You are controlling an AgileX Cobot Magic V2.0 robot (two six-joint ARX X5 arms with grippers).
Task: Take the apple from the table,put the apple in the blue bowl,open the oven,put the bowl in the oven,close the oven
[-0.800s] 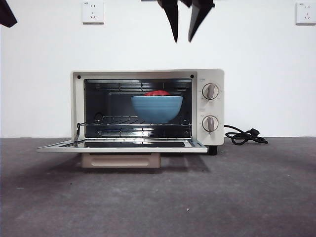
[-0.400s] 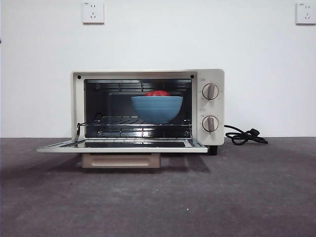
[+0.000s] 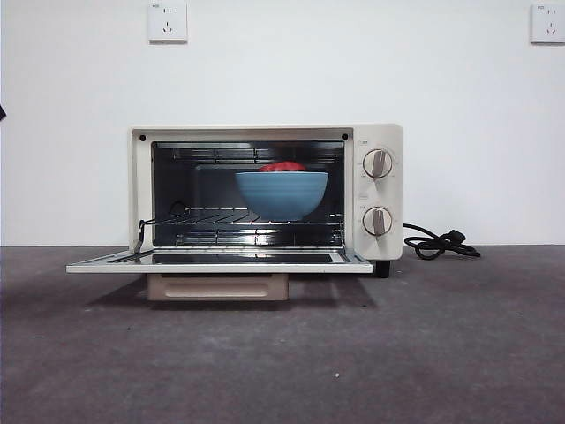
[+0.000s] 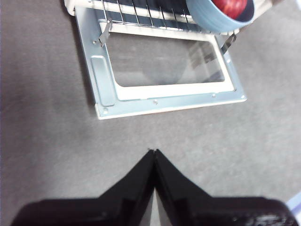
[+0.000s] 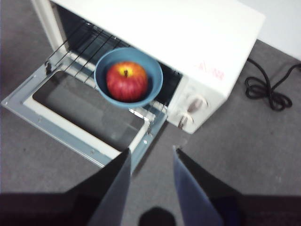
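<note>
The cream-white oven (image 3: pixel 265 132) stands with its door (image 3: pixel 221 261) folded down flat. On its wire rack sits the blue bowl (image 3: pixel 281 194), and the red apple (image 3: pixel 282 166) shows just over the rim. From above, the apple (image 5: pixel 127 81) lies inside the bowl (image 5: pixel 156 87). My right gripper (image 5: pixel 151 149) hangs open and empty, high over the table in front of the door's knob-side corner. My left gripper (image 4: pixel 154 151) is shut on nothing, above the table (image 4: pixel 56 155) in front of the door (image 4: pixel 164 101). Bowl (image 4: pixel 211 19) and apple (image 4: pixel 230 5) appear at that picture's edge.
A black power cable (image 3: pixel 437 243) lies coiled on the table to the right of the oven, also seen from the right wrist as a cable (image 5: pixel 265 89). Two wall sockets (image 3: pixel 167 22) sit high on the white wall. A small black arm tip (image 3: pixel 2 113) shows at the left edge.
The open black jaws that hung at the top of the front view a second ago have risen out of it. The dark tip at the top left corner has also gone. Oven, bowl and apple stay still.
</note>
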